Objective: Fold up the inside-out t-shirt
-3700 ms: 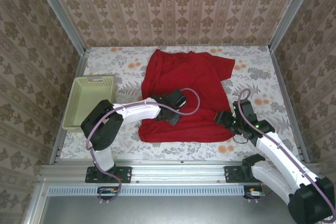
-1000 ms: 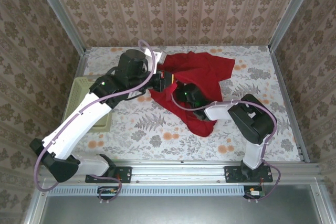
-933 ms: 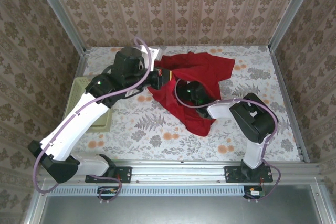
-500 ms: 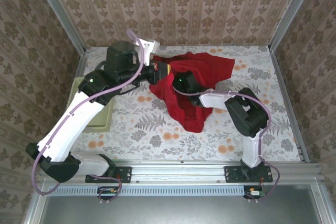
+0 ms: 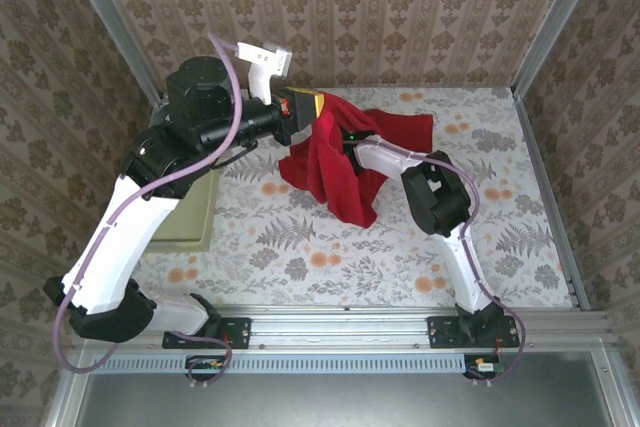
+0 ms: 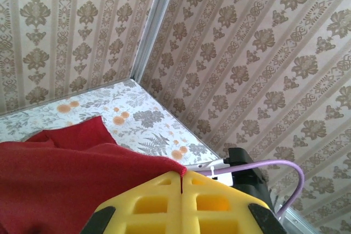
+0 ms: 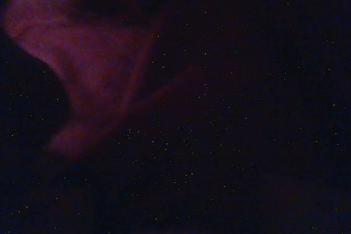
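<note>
Pinching t-shirt (image 5: 335, 172) between left fingers (image 6: 153, 206).

The top camera looks steeply down from 6 o'clock; the left wrist camera, close behind its fingers (image 6: 148, 215), shares the red t-shirt (image 5: 335, 162).

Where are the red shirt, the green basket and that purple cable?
shirt (image 5: 335, 172), top view, on the bunched cloth hanging in the middle.
basket (image 5: 185, 219), top view, on its bare inside.
cable (image 6: 276, 162), left wrist view, on the top of its loop.
</note>
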Available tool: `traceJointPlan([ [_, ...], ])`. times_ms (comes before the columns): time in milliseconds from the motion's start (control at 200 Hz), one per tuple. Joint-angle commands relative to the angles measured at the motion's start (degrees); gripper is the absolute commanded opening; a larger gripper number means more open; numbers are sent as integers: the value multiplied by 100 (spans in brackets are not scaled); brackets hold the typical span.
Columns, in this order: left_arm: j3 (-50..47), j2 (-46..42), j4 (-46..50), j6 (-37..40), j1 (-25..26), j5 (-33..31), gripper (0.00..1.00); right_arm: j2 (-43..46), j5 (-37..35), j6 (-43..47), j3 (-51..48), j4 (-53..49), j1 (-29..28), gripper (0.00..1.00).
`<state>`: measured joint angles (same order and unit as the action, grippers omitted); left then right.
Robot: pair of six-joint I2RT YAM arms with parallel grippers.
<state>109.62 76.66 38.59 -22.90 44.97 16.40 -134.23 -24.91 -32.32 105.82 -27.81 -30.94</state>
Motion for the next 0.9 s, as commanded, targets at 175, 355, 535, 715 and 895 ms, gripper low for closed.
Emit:
traceJointPlan([
  [175, 250, -64, -88, 163, 15, -207, 0, -1821, 90, -262, 2838, -3288, 70, 76],
  [355, 225, -95, 31, 146, -83, -479, 0, -2461, 143, -114, 4132, -4085, 70, 67],
  [535, -123, -133, 118, -98, -677, -814, 0, -1285, 377, 453, 2255, -2555, -45, 26],
  [715, -504, 168, -30, -424, -1715, -315, 0, 589, 868, 1180, -595, -168, -378, 0],
  [895, -794, 803, -42, -549, -2442, -388, 0, 1820, 1149, 1368, -2442, 1039, -604, 0],
])
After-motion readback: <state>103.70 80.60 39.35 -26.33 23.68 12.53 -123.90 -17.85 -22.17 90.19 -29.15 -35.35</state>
